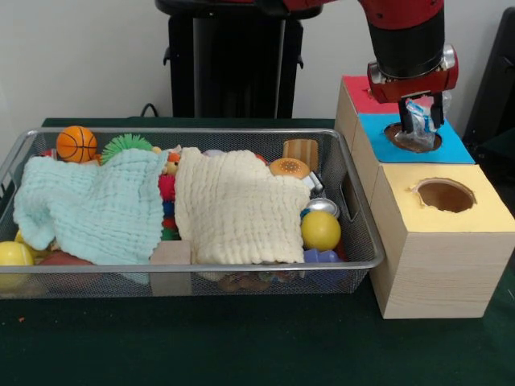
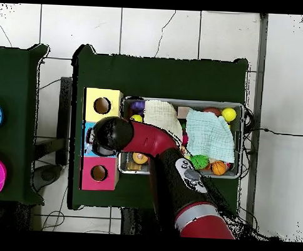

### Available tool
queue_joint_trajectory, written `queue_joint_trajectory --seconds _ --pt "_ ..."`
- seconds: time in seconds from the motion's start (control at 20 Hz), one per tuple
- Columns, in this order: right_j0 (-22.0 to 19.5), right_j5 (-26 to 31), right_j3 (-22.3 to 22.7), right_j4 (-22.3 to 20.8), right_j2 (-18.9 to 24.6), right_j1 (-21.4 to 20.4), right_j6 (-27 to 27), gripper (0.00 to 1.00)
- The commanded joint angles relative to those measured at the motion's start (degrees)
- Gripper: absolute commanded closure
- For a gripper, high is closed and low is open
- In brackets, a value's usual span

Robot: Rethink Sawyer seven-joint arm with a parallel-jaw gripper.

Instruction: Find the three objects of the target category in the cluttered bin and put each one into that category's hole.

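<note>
I'm seeing my gripper (image 1: 422,121) hanging over the hole (image 1: 413,138). It's pinching a crinkly clear object (image 1: 418,115).

jaws (image 1: 422,121) over blue hole (image 1: 412,138) | gripping crinkled clear object (image 1: 418,117)

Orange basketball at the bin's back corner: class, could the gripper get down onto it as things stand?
Probably yes. The orange basketball lies uncovered beside the mint cloth, open from above. The gripper is over the blue hole, so it must first cross the bin.
</note>
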Motion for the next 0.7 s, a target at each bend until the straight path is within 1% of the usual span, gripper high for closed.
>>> queue_joint_trajectory --seconds 0.05,0.45,0.6,0.65,0.7 --pt "0.5 8.8 -1.1 0.1 -1.2 2.5 7.3 1.00" --pt "1.1 15.4 -2.8 -0.5 -2.0 2.7 7.7 1.00" --pt "1.3 16.5 -3.3 -0.6 -1.9 2.8 7.5 1.00" --pt "1.2 15.9 -3.1 -0.5 -1.8 2.8 7.4 1.00" --pt "1.2 15.4 -2.9 -0.4 -1.7 2.8 7.2 0.00"
